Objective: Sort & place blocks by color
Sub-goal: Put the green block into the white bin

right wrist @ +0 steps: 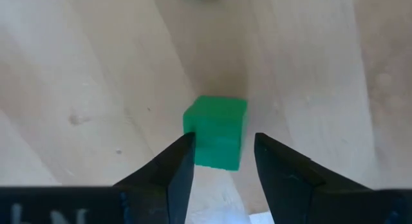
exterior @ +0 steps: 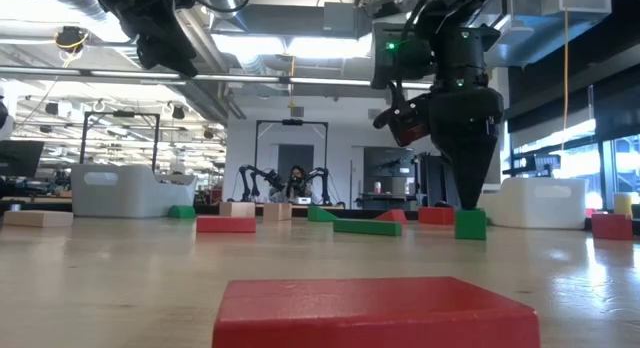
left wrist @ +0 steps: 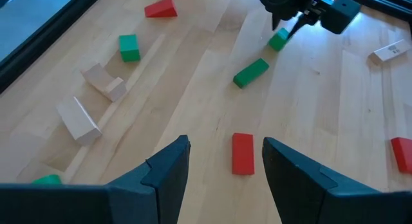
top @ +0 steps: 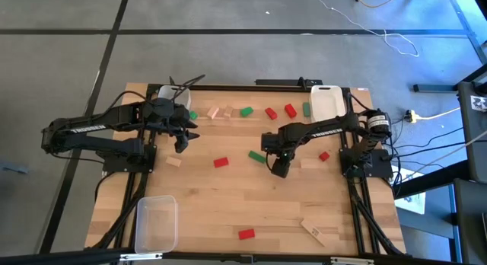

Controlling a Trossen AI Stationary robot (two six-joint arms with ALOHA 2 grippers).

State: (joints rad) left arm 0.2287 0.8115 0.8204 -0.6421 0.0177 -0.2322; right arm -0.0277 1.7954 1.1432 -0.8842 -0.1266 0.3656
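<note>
The right gripper (right wrist: 219, 163) is hanging low over a small green block (right wrist: 215, 130) near the table's (top: 228, 196) middle, fingers parted to straddle it for pickup, while the left gripper (left wrist: 222, 169) is waiting open above a red block (left wrist: 243, 153).

Grey concrete floor (top: 228, 10) fills the top of the overhead shot, with dark seam lines (top: 106, 48) crossing it and a loose white cable (top: 388, 36) snaking across the upper right. The light wooden tabletop (top: 228, 196) sits in the middle of that frame. From table level it's a big open workshop: exposed silver ducts (exterior: 70, 8) upper left, long ceiling strip lights (exterior: 300, 48) top centre, tall windows (exterior: 610, 158) glowing on the right edge, and a dark doorway frame (exterior: 292, 158) dead centre far back.
</note>
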